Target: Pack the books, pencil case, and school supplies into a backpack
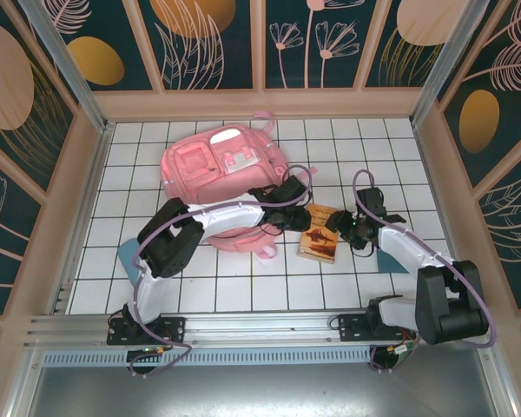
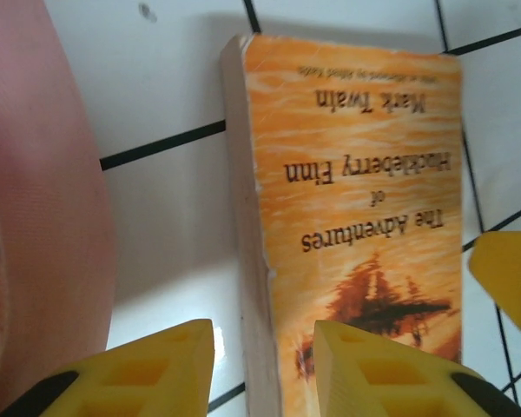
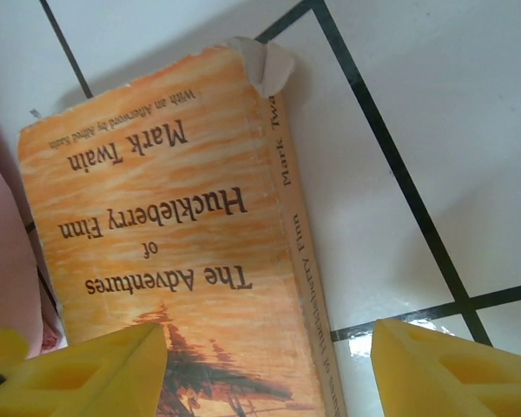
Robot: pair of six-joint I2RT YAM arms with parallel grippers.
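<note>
- While the orange-brown book (image 1: 319, 236) lies flat on the white-tiled desk (image 1: 200, 287) right of centre in the top view, the pink backpack (image 1: 221, 161) lies just to its upper left, front pockets facing up. The left gripper (image 1: 300, 215) and right gripper (image 1: 337, 224) come in over the book's upper end from opposite sides.
- In the left wrist view, the left gripper (image 2: 262, 334) has its fingers (image 2: 148, 369) parted across the page edge of the orange-brown book (image 2: 356, 174) at the bottom of the frame. One finger is over bare tile and one over the cover, and nothing is clamped. Pink backpack fabric (image 2: 35, 217) runs down the left edge.
- In the right wrist view, the right gripper (image 3: 269, 339) has its fingers (image 3: 443, 373) spread wide astride the spine side of the orange-brown book (image 3: 156, 217). It is released and holds nothing.
- Progress looks early. This book is outside the backpack and not yet lifted, so it has to be gripped, carried over and slid in. Everything else named in the task would follow. Whether anything is already inside the backpack, I cannot tell.
</note>
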